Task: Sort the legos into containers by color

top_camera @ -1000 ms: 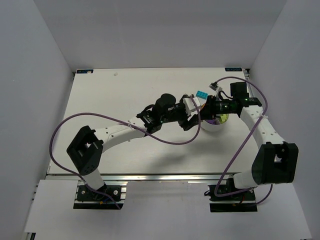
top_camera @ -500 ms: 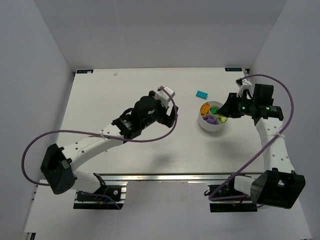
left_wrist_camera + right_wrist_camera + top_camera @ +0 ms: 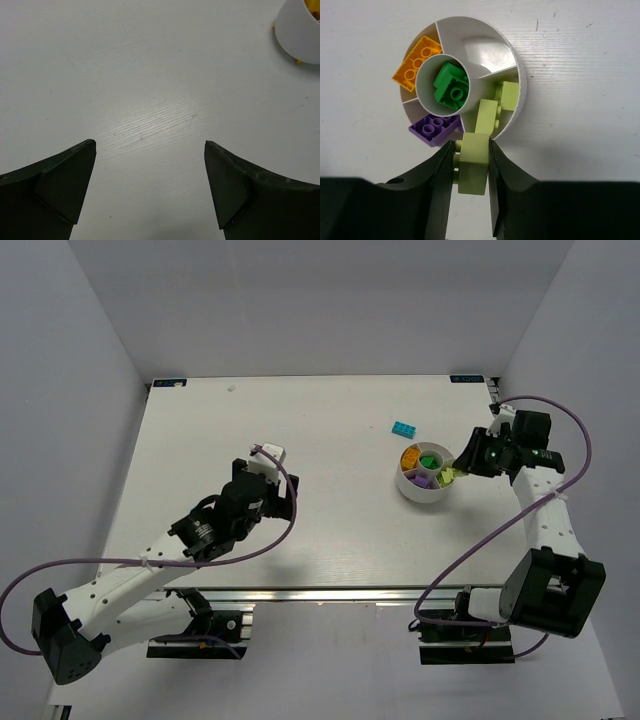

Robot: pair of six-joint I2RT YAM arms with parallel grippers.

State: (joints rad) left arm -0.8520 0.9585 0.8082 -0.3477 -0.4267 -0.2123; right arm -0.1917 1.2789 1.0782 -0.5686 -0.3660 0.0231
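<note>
Precariously, right tool (image 3: pixel 471 150) clamps a lime brick (image 3: pixel 471 172) at the bowl (image 3: pixel 485 47) rim.
Releasing here could spill it outside; the left tool (image 3: pixel 150 150) gapes empty.

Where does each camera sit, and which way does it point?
Top external: above and behind, looking down on the table; left arm and right arm show.
Left wrist: on its wrist, looking down at the table; open left gripper frames it.
Right wrist: on its wrist, looking into the bowl; right gripper grips a lime-yellow brick.
Shared: all three show the bowl.
</note>
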